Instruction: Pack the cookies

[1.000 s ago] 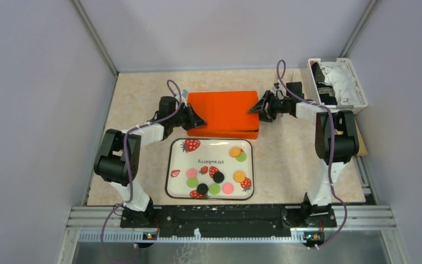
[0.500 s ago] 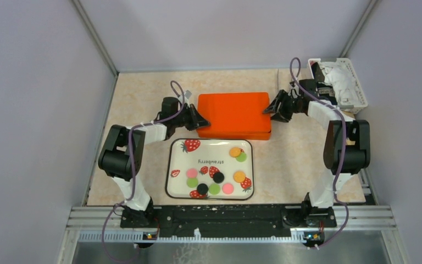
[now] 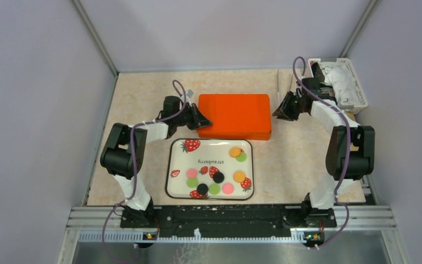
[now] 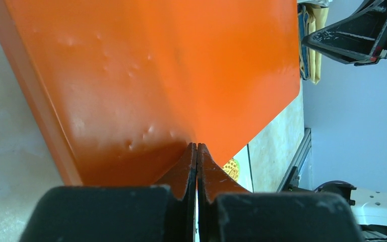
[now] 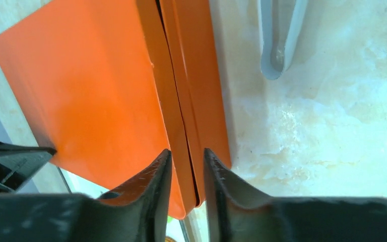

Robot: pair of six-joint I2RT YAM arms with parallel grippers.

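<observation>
The cookies (image 3: 218,177), orange, pink, green and black, lie scattered on a strawberry-printed tray (image 3: 167,176) at the near middle of the table (image 3: 143,99). Just behind the tray sits a closed orange box (image 3: 233,113). The left hand (image 3: 206,122) has its fingers pressed together, tips against the box's left end. The right hand (image 3: 279,114) hovers just off the box's right end, fingers narrowly apart and holding nothing.

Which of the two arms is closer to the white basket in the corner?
The right. The right gripper is beside the white basket; the left gripper is past the orange box.
</observation>
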